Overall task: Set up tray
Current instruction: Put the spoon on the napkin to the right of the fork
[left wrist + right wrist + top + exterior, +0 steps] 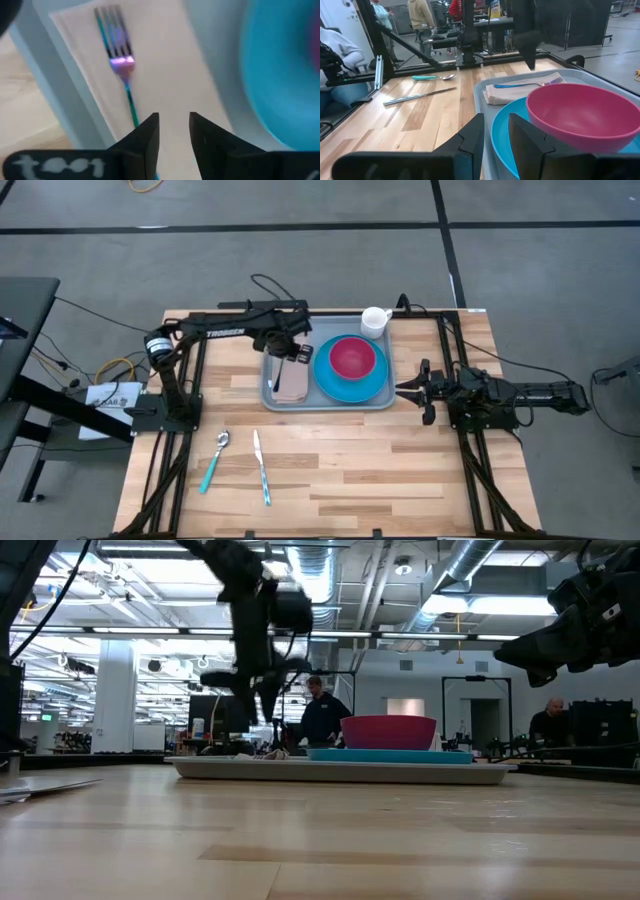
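The wooden table (330, 470) carries the tray (335, 403) toward its far side, between the two arm bases. The left arm reaches from the left across the far edge and bends down over the tray's left part; its left gripper (174, 131) hangs just above a beige napkin (291, 383), fingers a narrow gap apart and holding nothing. The right arm lies low along the right side, its right gripper (495, 132) just beside the tray's right rim, fingers slightly parted and empty.

On the tray a blue plate (350, 383) takes the right part, with a pink bowl (352, 358) on it. A white mug (375, 321) stands at the tray's far right corner; whether it is on the tray or just beyond the rim is hard to tell.

A fork (121, 62) with a teal handle lies on the napkin; the gripper fingers hide part of it. On the near left of the table, well apart from the tray, lie a knife (261, 468) and a teal-handled spoon (216, 461).
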